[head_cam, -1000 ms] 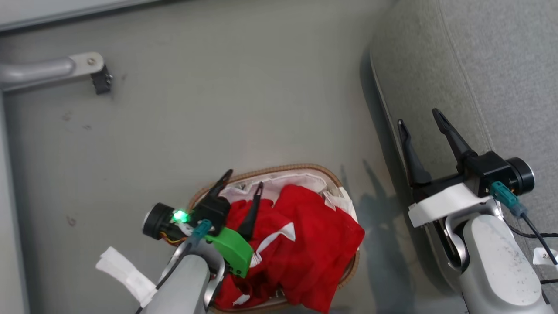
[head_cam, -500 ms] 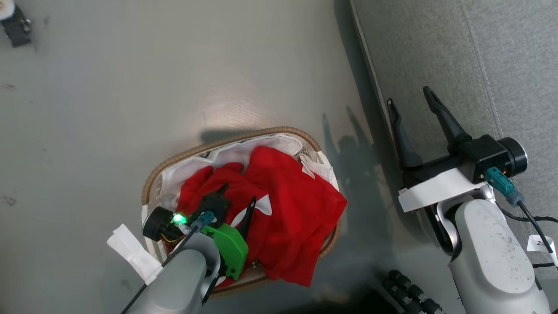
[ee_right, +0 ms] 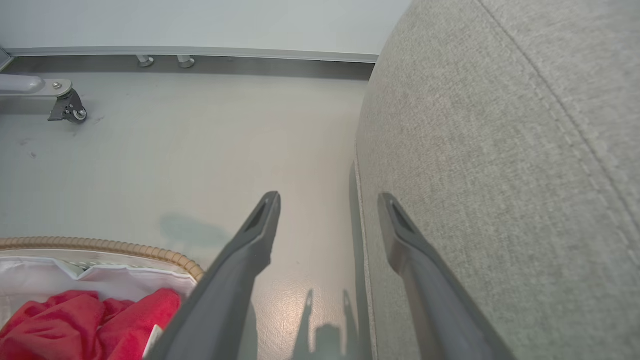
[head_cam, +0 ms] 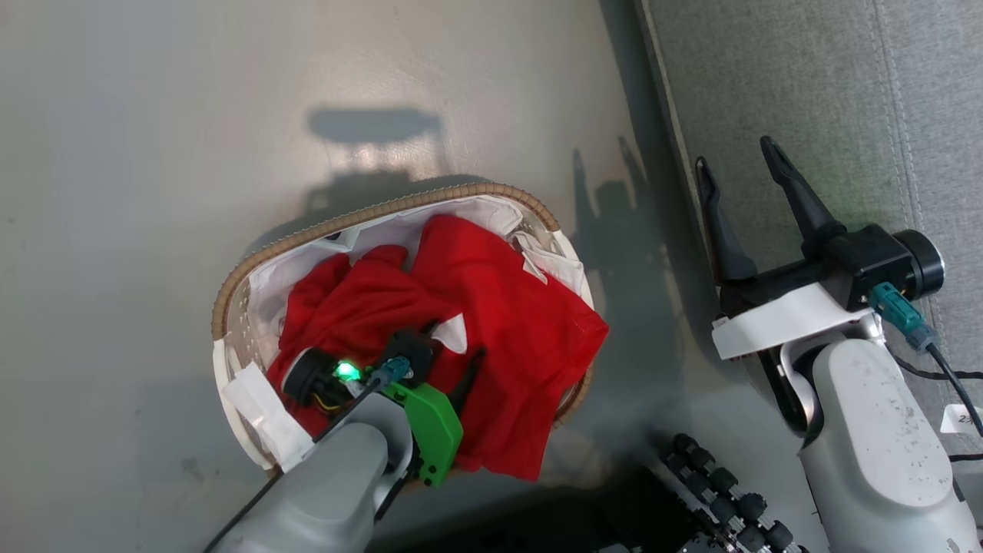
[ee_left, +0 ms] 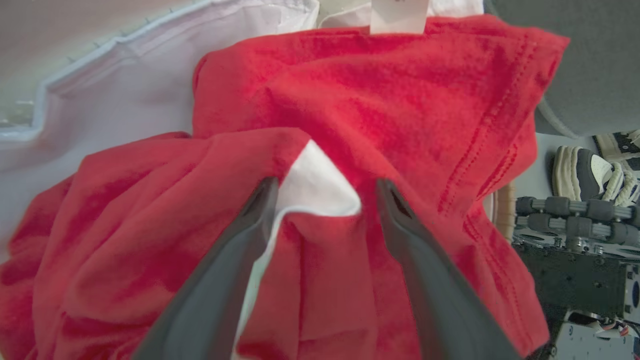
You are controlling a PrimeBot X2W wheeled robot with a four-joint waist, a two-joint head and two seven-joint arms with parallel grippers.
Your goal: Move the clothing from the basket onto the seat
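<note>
Relative to the basket (head_cam: 322,230), the left gripper (ee_left: 326,184) had come down to the middle of the clothing (head_cam: 499,322); the head camera had also shifted, so the basket's changed place in the head view was no motion of the basket itself. Left jaws stood well apart, straddling a raised fold where a white stripe (ee_left: 320,192) showed, and had hold of nothing; whether the fingertips already pressed into the fabric could not be told from the wrist view. Right gripper (head_cam: 736,156) hung open and empty over the front edge of the seat (head_cam: 806,92). All the clothing lay bunched in the basket on the white liner (ee_left: 125,100), one red hem (head_cam: 568,361) draped over the right side of the rim.

Step in hand, as judged: the reach to grasp, transfer not yet begun. Next move would call for closing on the fold, then a lift high enough for the trailing cloth to clear the woven rim band, lest the light basket be dragged.

Room for moving: bare floor (head_cam: 153,153) lay to the left and beyond; the seat's edge stood near the basket's right side; dark rollers (head_cam: 722,484) sat low between them, a likely snag for hanging fabric.
</note>
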